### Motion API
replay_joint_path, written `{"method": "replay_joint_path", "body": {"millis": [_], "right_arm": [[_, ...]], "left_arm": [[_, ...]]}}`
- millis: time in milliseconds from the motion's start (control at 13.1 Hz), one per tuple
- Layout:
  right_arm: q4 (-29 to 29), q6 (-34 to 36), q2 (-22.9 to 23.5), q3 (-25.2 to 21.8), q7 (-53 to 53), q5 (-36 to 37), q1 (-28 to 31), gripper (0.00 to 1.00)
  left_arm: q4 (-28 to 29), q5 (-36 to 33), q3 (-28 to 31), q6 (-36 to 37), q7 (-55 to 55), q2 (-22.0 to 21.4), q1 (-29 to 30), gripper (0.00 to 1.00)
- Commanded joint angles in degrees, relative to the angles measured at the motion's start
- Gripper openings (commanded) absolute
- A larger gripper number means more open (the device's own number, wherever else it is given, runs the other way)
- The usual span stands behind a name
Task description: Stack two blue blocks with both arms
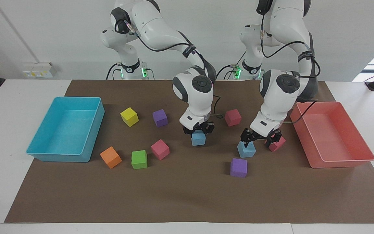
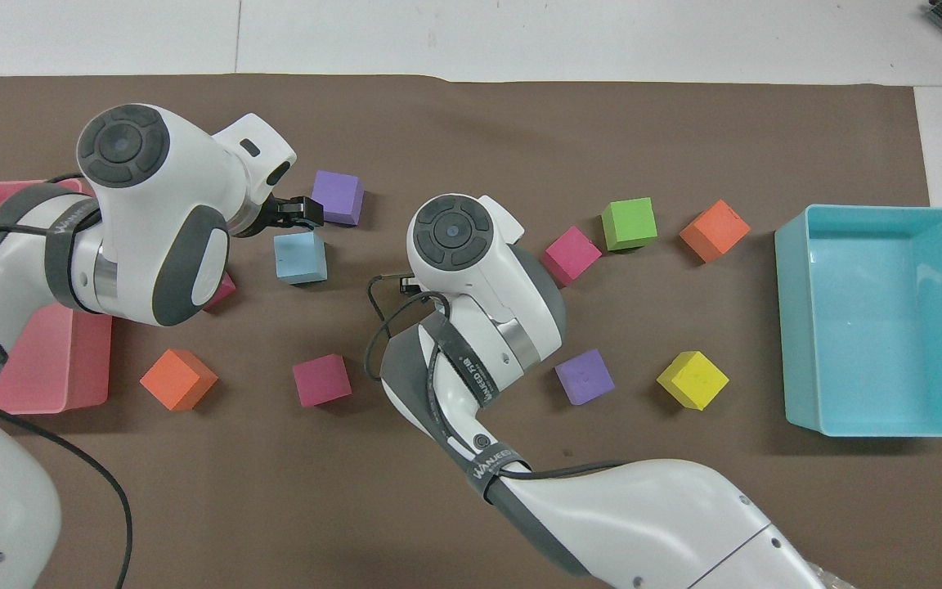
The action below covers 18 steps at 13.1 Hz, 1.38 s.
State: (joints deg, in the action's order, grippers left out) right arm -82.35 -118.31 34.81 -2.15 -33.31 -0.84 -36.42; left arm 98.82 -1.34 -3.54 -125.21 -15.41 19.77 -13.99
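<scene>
Your right hand (image 1: 198, 129) is clamped on one blue block (image 1: 198, 138), carrying it just above the brown mat (image 1: 187, 195) near the middle of the counter. In the overhead view the arm covers that block entirely. The other blue block (image 1: 246, 149) sits flat on the mat toward the left arm's end, with a purple cube (image 1: 239, 167) farther from the robots and a pink cube (image 1: 277, 144) just beside it. Your left hand (image 1: 260, 137) hangs over that resting block with its fingers spread wide — holding nothing, one fingertip close above the block's top edge.

Expect these blocks to be very light and a little soft, foam-like by the look of their matte faces. That surface should give good friction, so you need only a mild squeeze — press hard and the cube will likely dent and sit crooked. Take hold across two opposite flat sides, fingers low enough to sit on the faces rather than the top edge, never corner to corner.

Being so light, the resting block will probably skid or turn if anything nudges it. Steadying it by its sides with the left hand looks sensible while the right one sets its cube squarely on top. Watch the pink cube, since the outer finger comes down close to it.
</scene>
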Motion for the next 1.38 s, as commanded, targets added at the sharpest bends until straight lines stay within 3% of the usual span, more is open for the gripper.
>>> {"method": "replay_joint_path", "body": {"millis": [0, 229, 1299], "right_arm": [[-0.70, -1.74, 0.60, 0.39, 1.06, -0.22, 0.39, 0.00], [-2.73, -2.45, 0.43, 0.39, 1.06, -0.22, 0.04, 0.00], [-6.06, -2.89, -0.45, 1.71, 1.05, -2.94, -0.14, 0.00]], "left_arm": [[3.21, 0.20, 0.81, -2.49, -1.99, -1.14, -0.86, 1.00], [6.90, 0.20, 0.81, -8.36, -2.78, -1.05, -1.30, 1.00], [9.01, 0.20, 0.90, -10.93, -6.92, 2.64, -1.92, 1.00]]}}
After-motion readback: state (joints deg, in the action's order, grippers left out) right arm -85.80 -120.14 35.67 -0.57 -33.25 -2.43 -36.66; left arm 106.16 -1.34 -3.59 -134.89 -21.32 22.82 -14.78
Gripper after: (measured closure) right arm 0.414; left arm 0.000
